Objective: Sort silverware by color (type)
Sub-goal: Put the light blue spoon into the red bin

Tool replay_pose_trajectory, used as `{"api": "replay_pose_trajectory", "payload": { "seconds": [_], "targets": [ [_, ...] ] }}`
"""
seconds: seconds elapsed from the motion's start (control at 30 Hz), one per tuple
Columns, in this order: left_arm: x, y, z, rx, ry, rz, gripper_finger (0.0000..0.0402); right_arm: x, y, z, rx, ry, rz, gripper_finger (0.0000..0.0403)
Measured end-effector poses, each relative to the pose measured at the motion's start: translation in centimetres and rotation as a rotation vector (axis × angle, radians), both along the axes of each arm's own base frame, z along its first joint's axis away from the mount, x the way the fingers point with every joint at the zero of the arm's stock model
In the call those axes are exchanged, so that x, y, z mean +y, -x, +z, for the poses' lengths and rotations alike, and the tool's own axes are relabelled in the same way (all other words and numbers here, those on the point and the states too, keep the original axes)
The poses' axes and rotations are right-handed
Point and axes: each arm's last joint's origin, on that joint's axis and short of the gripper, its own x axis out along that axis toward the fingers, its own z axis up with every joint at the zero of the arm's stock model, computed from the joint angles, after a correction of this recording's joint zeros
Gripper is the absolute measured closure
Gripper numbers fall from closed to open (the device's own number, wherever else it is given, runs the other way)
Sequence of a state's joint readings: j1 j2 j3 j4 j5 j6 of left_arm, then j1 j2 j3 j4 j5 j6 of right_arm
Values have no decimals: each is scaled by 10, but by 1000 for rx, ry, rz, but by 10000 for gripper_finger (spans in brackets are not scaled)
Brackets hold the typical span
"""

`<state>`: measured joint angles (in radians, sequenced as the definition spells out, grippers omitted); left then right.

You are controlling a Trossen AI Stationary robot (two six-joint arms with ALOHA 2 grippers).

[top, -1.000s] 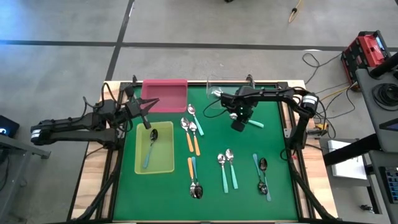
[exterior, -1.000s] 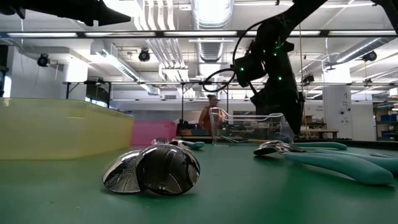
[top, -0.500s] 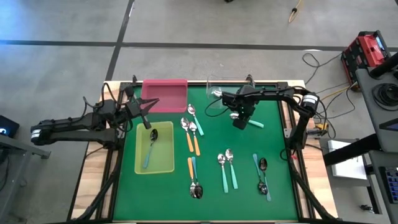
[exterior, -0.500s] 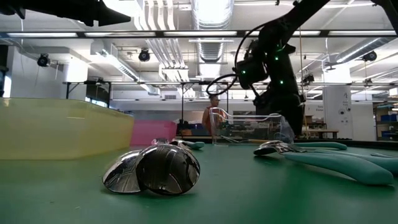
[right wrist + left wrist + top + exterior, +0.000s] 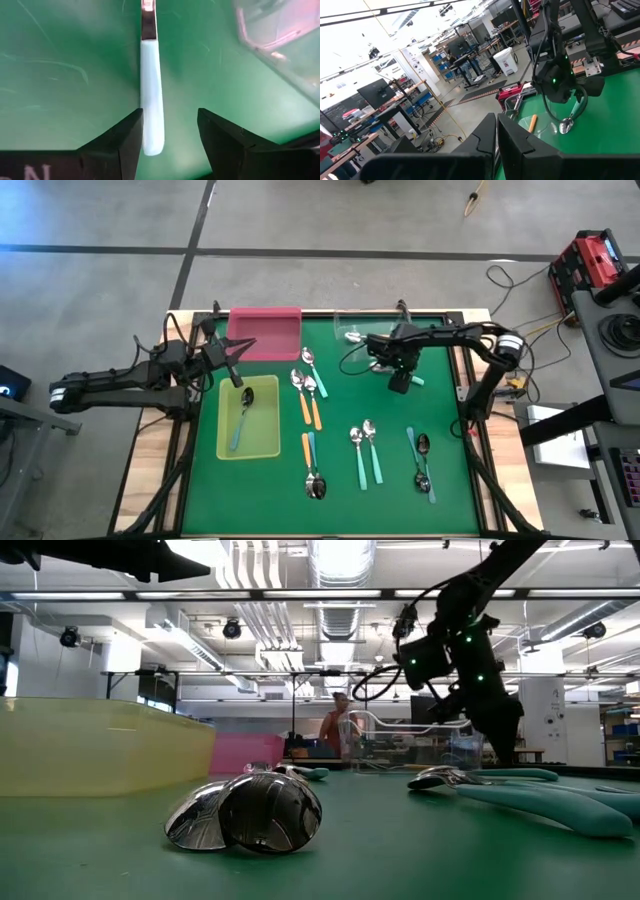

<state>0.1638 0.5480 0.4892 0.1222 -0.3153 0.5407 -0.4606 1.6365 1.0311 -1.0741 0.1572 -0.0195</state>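
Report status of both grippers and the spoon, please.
Right gripper open, astride light-handled spoon on the mat. Left gripper shut, near pink tray. Clear tray close by.

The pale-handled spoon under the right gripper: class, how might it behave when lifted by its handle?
Probably stiff: the spoon has a straight, solid-looking handle. Its smooth, slim plastic may swivel between the open fingers of the right gripper. Likely light.

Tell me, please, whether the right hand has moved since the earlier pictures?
Yes. The right hand has shifted rightward, away from the clear tray.
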Motion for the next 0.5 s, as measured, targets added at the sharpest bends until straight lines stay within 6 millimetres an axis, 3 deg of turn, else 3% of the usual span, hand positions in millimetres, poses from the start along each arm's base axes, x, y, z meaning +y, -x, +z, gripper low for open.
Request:
{"api": "replay_pose_trajectory", "payload": {
  "seconds": [0.23,0.5],
  "targets": [
    [0,0,0,1,0,0,401,8,19,4,-46,17,-7,225],
    [0,-2,-1,8,1,0,401,11,25,16,-116,47,-7,225]
  ]
}}
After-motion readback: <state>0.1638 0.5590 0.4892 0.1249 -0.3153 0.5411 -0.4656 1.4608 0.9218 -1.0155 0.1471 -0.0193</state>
